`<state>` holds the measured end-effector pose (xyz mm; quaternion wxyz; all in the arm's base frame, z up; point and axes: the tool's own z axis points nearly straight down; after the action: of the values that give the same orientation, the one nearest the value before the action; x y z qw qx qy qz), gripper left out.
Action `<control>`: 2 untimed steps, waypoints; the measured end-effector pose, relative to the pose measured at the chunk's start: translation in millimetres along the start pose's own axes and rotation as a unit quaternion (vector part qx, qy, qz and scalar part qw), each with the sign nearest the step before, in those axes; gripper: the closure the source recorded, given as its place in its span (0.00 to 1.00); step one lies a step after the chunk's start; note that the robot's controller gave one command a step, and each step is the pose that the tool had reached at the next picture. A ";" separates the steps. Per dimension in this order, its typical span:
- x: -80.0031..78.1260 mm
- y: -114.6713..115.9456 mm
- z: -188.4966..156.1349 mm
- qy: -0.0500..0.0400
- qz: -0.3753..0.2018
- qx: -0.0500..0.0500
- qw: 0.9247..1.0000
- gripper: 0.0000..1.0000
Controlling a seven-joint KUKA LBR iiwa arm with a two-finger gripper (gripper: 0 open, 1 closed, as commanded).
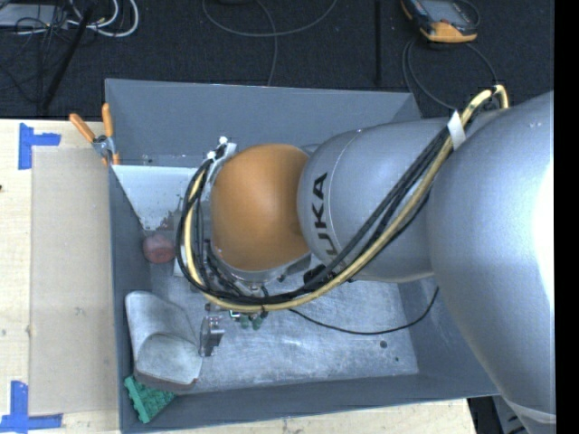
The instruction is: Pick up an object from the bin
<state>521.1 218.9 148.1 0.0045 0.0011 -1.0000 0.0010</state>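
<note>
Tool [211, 334] is low in the bin [271, 116], towards its left end, just beside a crumpled grey cloth [163, 346]. We cannot tell whether it is spread or pressed together, and we see nothing pinched in it. A reddish-brown round lump [159, 247] lies by the left wall, and a green mesh piece [145, 398] in the near-left corner. Our judgement: nothing picked yet — grasp and lift are both left to do.
</note>
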 end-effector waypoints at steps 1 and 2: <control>0.7 20.6 77.9 -0.004 0.011 0.002 1.000 0.00; 17.3 -9.9 48.1 -0.003 0.051 0.000 0.999 0.00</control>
<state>503.4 208.9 100.2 0.0012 -0.0496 -0.9988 0.0008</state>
